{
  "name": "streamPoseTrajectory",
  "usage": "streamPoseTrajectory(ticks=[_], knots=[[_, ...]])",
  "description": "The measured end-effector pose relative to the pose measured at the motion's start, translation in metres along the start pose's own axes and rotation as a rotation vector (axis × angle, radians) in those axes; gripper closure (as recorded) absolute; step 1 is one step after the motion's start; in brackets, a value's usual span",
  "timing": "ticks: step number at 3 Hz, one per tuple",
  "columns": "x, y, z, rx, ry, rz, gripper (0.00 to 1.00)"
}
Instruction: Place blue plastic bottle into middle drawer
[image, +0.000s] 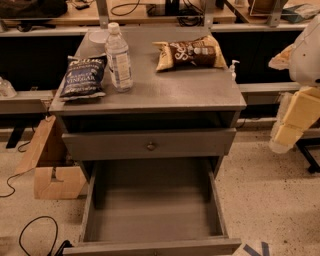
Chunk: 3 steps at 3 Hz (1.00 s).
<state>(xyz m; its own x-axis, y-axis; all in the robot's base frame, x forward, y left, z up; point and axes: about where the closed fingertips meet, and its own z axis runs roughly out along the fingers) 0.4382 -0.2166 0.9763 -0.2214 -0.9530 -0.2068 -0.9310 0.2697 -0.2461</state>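
Matt metal middle drawer (150, 212), clear plastic btl (119, 59); matt end effector (286, 134) at right.

Clear bottle (119, 57), white cap, pale bluish label, is seen near desk (200, 92) left edge. Dark blue bag (84, 77), white lettering, is seen at left edge; brown bag (190, 52) near back-right corner. Grey is noted for desk and drawer (150, 215). Cream-yellow gripper (289, 125) is seen beyond right edge.

On the cabinet top (200, 90), left part: plastic bottle (119, 57) upright, with a chip bag (83, 77) lying just left of it. Farther back and right: second chip bag (190, 52). Below the top, upper drawer (150, 145); under it, pulled out to the near side, middle drawer (155, 215). Right of the cabinet, well apart from the bottle: gripper (286, 136). On the floor, left: cardboard box (52, 172).
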Motion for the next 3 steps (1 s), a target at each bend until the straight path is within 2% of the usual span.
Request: streamPoseTrajectory(ticks=[1,2,3], knots=[[0.0,0.0,0.0,0.0,0.0,0.0,0.0],[-0.006,-0.021,0.0,0.047,-0.068,-0.004,0.0],[-0.026,-0.06,0.013,0.115,-0.228,0.011,0.0]])
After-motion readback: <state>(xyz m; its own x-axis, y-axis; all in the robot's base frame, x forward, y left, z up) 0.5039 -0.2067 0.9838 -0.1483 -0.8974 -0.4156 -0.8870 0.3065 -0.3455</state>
